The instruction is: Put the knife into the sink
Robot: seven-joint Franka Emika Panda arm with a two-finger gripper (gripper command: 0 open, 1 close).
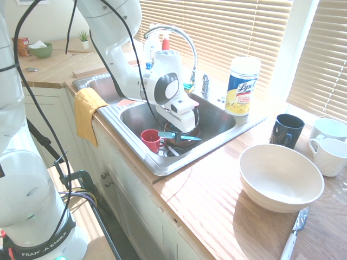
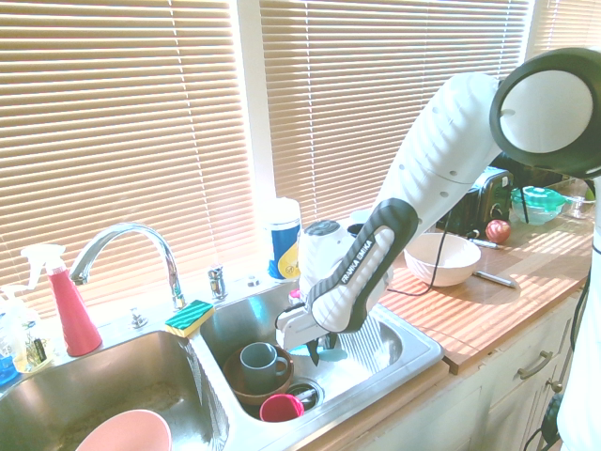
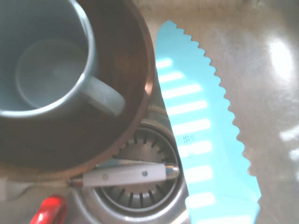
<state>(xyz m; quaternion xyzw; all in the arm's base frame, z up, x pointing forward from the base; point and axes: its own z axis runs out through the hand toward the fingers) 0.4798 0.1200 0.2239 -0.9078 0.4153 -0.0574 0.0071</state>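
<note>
Strong sunlight falls through the blinds (image 1: pixel 217 21) onto wooden counter (image 1: pixel 190 206) and steel sink (image 1: pixel 160 167). Listing runs left to right, first exterior view.

- Yellow towel (image 1: pixel 87 114): left of pincer, draped over the counter edge, presumably for drying hands.
- Red mug (image 1: pixel 150 140): in the basin just beside the pincer, among used dishes; likely awaiting washing.
- Pincer (image 2: pixel 321 350): low over the right-hand basin, fingers closed on the turquoise knife (image 3: pixel 196 126) near its handle end. Grip there presumably leaves the broad blade free to clear the dishes. Knife lies within the basin's outline; whether it bears on the bottom, cannot tell.
- Wipes tub (image 1: pixel 243 86): behind and right of pincer, upright, probably handy for wiping.
- White bowl (image 1: pixel 282 179): well right of pincer, on the counter, outside the task.
</note>
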